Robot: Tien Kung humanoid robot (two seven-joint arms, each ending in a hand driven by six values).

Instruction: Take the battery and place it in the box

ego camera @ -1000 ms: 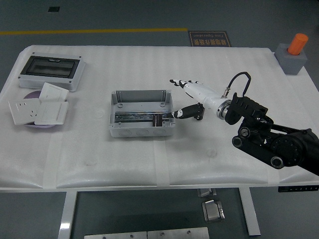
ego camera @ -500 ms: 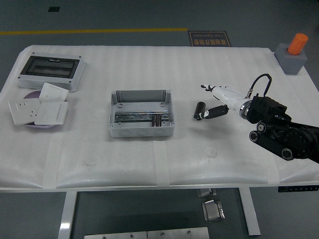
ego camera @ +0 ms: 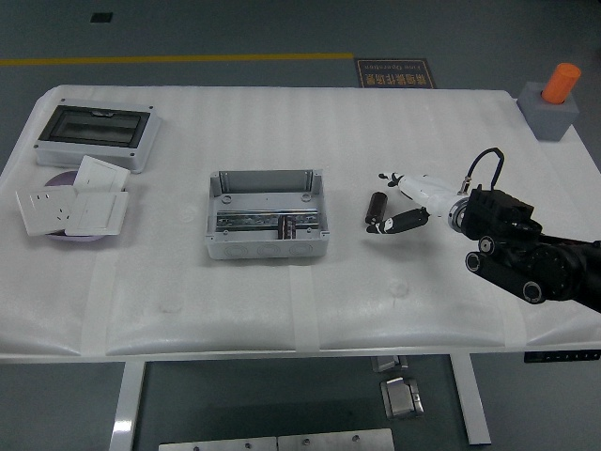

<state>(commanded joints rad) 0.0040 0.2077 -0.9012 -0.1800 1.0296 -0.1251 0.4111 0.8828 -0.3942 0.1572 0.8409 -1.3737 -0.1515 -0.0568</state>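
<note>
Thumb and fingers of my right hand (ego camera: 392,202) are spread around the battery (ego camera: 377,208) lying on the table (ego camera: 282,310), not yet pinching, so I should close squarely across its middle before carrying it left to the box (ego camera: 267,213).

the right arm (ego camera: 531,263) is black and bulky, built of rounded joint housings with round silver-ringed caps on their sides. a thin black cable (ego camera: 484,162) loops up over the wrist. the right hand (ego camera: 406,199) has a white shell with black fingers.
</note>
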